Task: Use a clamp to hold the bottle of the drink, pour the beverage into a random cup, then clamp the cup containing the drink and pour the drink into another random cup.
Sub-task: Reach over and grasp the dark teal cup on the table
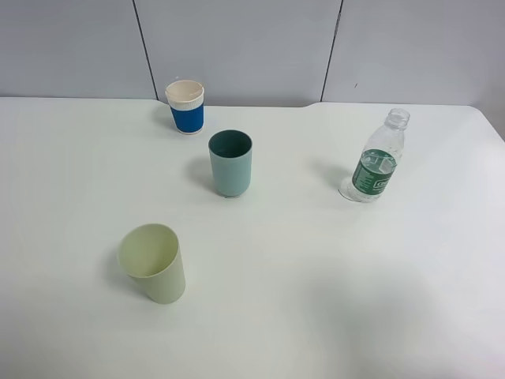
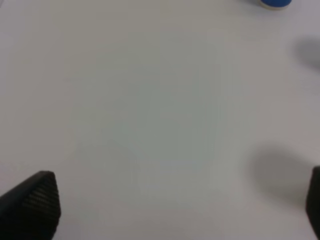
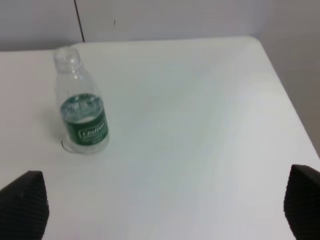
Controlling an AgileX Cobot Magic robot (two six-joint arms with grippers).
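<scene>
Bottle (image 1: pixel 377 158) stood uncapped, white writing on green label (image 3: pixel 85 127) too blurred to read; left claw (image 2: pixel 180 200) and right claw (image 3: pixel 165 200) gaped, empty.

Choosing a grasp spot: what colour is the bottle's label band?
The label band is dark green with white lettering; right wrist view shows it best.

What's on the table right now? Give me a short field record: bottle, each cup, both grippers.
small clear plastic bottle with green label: upright, uncapped, right side of white table
teal plastic tumbler: upright, centre
pale yellow-green plastic tumbler: upright, near left
white cup with blue sleeve: upright, far edge, behind the teal one
left gripper: open, empty
right gripper: open, empty, bottle ahead of it
</scene>
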